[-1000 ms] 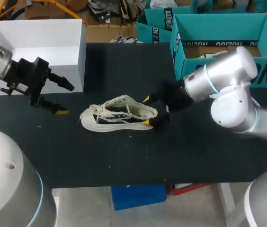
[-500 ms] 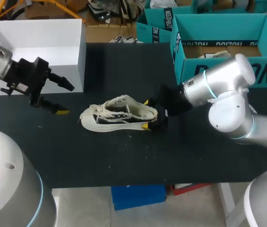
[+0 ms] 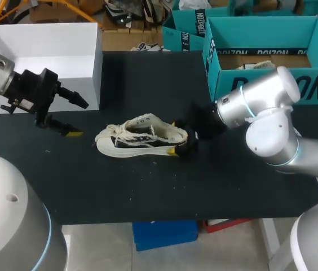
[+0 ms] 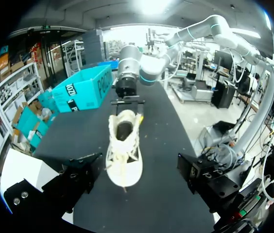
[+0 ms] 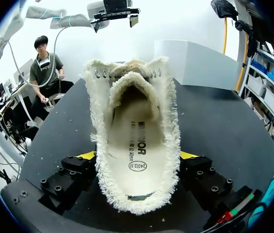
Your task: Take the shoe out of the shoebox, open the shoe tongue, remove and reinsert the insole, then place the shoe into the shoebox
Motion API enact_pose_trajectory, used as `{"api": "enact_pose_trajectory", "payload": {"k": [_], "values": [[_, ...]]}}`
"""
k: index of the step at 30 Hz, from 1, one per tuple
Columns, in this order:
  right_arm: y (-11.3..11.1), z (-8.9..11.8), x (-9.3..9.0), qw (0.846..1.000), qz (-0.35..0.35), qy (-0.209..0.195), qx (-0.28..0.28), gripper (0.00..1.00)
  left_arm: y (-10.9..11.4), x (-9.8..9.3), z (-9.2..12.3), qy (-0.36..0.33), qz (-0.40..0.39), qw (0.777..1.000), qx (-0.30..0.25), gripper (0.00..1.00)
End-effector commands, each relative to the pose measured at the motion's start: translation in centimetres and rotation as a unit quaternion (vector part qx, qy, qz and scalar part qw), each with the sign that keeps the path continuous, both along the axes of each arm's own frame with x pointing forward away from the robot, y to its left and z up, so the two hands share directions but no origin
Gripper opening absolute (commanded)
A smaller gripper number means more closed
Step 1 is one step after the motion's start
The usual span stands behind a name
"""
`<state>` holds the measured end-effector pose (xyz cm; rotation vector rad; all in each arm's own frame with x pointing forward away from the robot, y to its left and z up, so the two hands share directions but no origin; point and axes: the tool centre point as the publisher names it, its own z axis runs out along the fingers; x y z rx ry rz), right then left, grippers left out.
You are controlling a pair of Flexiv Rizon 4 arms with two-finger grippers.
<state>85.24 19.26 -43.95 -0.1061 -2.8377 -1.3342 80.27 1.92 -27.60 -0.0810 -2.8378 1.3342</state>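
A cream and black low sneaker [image 3: 139,137] with frayed edges lies upright on the black table [image 3: 148,186], toe toward my left arm. My right gripper [image 3: 173,136] stands open around its heel, one yellow tip on each side. In the right wrist view the shoe [image 5: 134,145] fills the space between the fingers of that gripper [image 5: 137,158], with the pale insole [image 5: 136,141] in place inside and the tongue upright ahead. My left gripper [image 3: 79,119] hangs open and empty beyond the toe, apart from the shoe. The left wrist view looks along the shoe [image 4: 123,150] toward my right gripper [image 4: 126,102].
The open teal shoebox [image 3: 272,84] stands at the back right, behind my right arm. A white open box [image 3: 40,51] sits at the back left, close behind my left gripper. Bare black table lies in front of the shoe.
My right gripper has come down a little at the heel, and its fingers have come slightly closer together. The left arm and the shoe have stayed in place.
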Motion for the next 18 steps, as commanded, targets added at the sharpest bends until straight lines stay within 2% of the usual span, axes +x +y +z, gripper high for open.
{"api": "enact_pose_trajectory", "payload": {"k": [1,7,18], "values": [[0.3,-0.3,0.2,1.000,0.000,0.001,-0.001,0.00,0.0,-0.1,-0.1,-0.002,0.001,1.000,0.001,1.00],[0.3,-0.3,0.2,1.000,0.000,0.001,-0.001,0.00,0.0,-0.1,-0.1,-0.002,0.001,1.000,0.001,1.00],[0.3,-0.3,0.2,1.000,0.000,0.001,-0.001,0.00,-3.0,-1.0,0.1,0.022,0.071,0.989,0.126,1.00]]}}
